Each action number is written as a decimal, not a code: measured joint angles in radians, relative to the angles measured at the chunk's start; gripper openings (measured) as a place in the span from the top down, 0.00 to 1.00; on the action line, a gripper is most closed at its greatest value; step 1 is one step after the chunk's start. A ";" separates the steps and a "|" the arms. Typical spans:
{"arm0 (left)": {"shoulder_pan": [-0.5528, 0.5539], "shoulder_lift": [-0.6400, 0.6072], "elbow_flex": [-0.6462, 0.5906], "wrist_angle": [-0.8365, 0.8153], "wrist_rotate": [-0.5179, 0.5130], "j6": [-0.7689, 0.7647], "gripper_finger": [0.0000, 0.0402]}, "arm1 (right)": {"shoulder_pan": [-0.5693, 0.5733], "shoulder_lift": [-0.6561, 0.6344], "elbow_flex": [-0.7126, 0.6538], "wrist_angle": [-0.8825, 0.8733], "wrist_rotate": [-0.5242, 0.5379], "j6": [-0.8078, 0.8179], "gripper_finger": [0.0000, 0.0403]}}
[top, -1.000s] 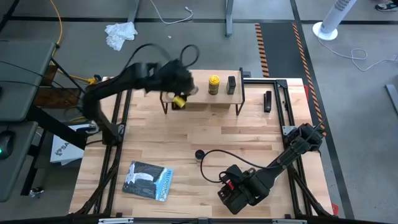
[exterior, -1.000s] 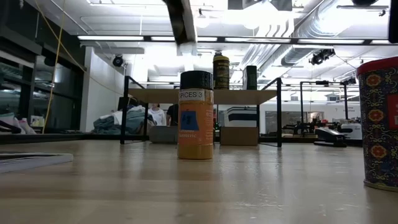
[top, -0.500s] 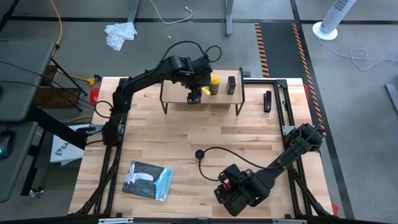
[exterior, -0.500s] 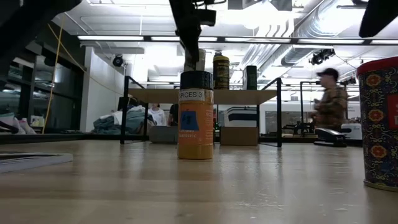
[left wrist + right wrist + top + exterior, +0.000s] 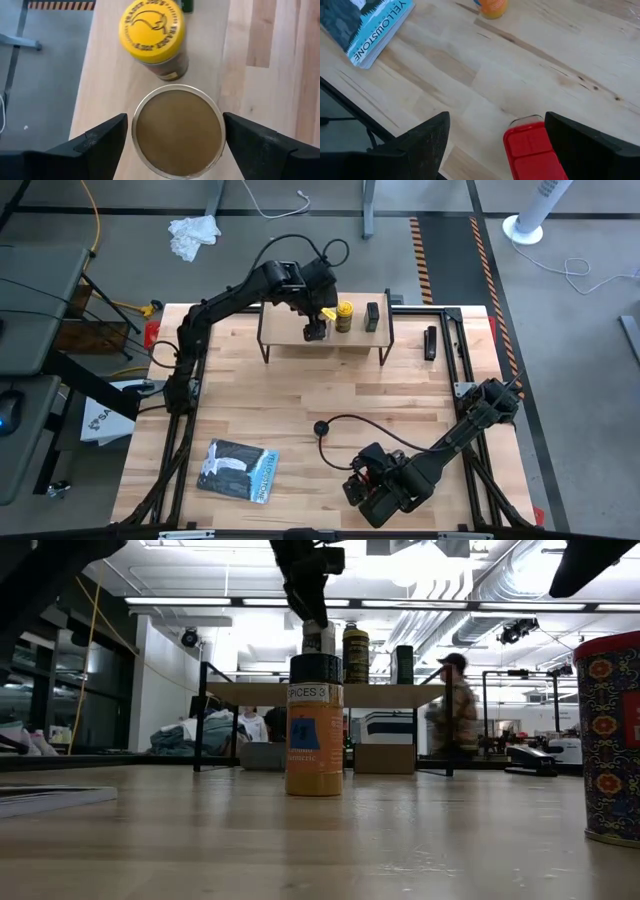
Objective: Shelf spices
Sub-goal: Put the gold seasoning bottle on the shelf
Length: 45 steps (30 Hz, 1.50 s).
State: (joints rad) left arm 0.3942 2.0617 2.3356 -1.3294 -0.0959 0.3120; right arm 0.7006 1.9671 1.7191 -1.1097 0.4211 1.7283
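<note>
The left gripper (image 5: 175,137) is hanging over the shelf (image 5: 355,340) at the far side of the table (image 5: 300,410), its two fingers (image 5: 102,140) standing apart on either side of the tan cylinder (image 5: 177,131) with a narrow gap showing on the left flank only, so nothing is being clamped. The cylinder is standing upright on the plank, its long axis vertical, and it is lying straight below the gripper, seen end-on as a round lid. Just beside it, further along the plank, the yellow jar (image 5: 152,35) is standing with its yellow cap up, and beyond that the small black rectangular tin (image 5: 372,316) is sitting near the shelf's other end. Judging from this, the cylinder looks placed, and the coming move is probably a straight lift clear, keeping the fingers off the neighbouring jar.

The right gripper (image 5: 497,142) is hovering low over the near part of the table, its fingers also spread wide and holding nothing. The red square tin (image 5: 532,150) is lying right between and just ahead of them, so the right arm is by far the nearer one for that tin. The amber jar with black cap (image 5: 321,427) is standing in mid-table, well apart from the shelf, and a Yellowstone booklet (image 5: 238,471) is lying at the near left.
</note>
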 joint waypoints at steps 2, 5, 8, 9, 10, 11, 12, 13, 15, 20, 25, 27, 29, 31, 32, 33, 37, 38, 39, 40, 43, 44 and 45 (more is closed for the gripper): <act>0.007 -0.004 0.004 -0.005 -0.003 0.005 0.20 | 0.000 0.000 0.000 0.000 0.001 0.000 0.20; 0.013 -0.015 0.017 0.014 -0.012 0.020 0.20 | 0.000 0.000 0.000 -0.003 0.002 0.000 0.20; 0.019 -0.023 0.021 0.044 -0.042 0.042 0.19 | 0.000 0.000 0.000 -0.007 0.005 0.000 0.20; 0.021 -0.024 0.021 0.051 -0.053 0.051 0.19 | 0.000 0.000 0.000 -0.007 0.005 0.000 0.20; 0.024 -0.026 0.021 0.060 -0.063 0.060 0.19 | 0.000 0.000 0.000 -0.007 0.005 0.000 0.20; 0.025 -0.031 0.021 0.073 -0.073 0.070 0.19 | 0.000 0.000 0.000 -0.007 0.005 0.000 0.20; 0.025 -0.034 0.021 0.083 -0.083 0.086 0.19 | 0.000 0.000 0.000 -0.006 0.005 0.000 0.20; 0.025 -0.041 0.021 0.096 -0.102 0.103 0.19 | 0.000 0.000 0.000 -0.008 0.005 0.000 0.20; 0.026 -0.056 0.021 0.115 -0.150 0.142 0.19 | 0.000 0.000 0.000 -0.007 0.005 -0.001 0.20; 0.015 -0.123 0.019 0.132 -0.148 0.159 0.21 | 0.000 0.000 0.000 -0.008 0.005 -0.004 0.20; -0.030 -0.208 0.017 0.120 -0.052 0.056 0.46 | 0.000 0.000 0.000 -0.021 0.005 -0.005 0.20; -0.055 -0.224 0.017 0.102 -0.021 0.021 0.67 | 0.000 0.000 0.000 -0.029 0.005 -0.005 0.20; -0.073 -0.229 0.016 0.090 0.025 0.001 0.89 | 0.000 0.000 0.000 -0.036 0.010 -0.005 0.20; -0.087 -0.229 -0.004 0.100 0.063 -0.030 0.95 | 0.000 0.000 0.000 -0.041 0.023 -0.005 0.20; -0.093 -0.231 -0.026 0.113 0.066 -0.043 0.96 | 0.000 0.000 0.000 -0.044 0.027 -0.005 0.20; -0.098 -0.235 -0.057 0.127 0.068 -0.054 0.97 | 0.000 0.000 0.000 -0.046 0.032 -0.004 0.20; -0.102 -0.266 -0.240 0.235 0.149 -0.103 1.00 | 0.000 0.000 0.000 -0.046 0.042 -0.004 0.20; -0.103 -0.287 -0.306 0.272 0.157 -0.117 1.00 | 0.000 0.000 0.000 -0.046 0.042 -0.004 0.20; -0.107 -0.311 -0.372 0.318 0.162 -0.133 1.00 | 0.000 0.000 0.000 -0.046 0.042 -0.004 0.20; -0.110 -0.340 -0.441 0.367 0.164 -0.152 1.00 | 0.000 0.000 0.000 -0.047 0.042 -0.003 0.20; -0.116 -0.449 -0.680 0.537 0.165 -0.208 1.00 | 0.000 0.000 0.000 -0.059 0.045 0.007 0.20; -0.117 -0.487 -0.760 0.611 0.165 -0.229 1.00 | 0.001 0.000 0.000 -0.064 0.051 0.017 0.20; -0.116 -0.519 -0.837 0.698 0.164 -0.246 1.00 | 0.001 0.000 0.000 -0.073 0.055 0.025 0.20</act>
State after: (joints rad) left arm 0.2777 1.5424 1.4991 -0.6319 0.0676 0.0659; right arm 0.7017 1.9675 1.7191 -1.1831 0.4759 1.7530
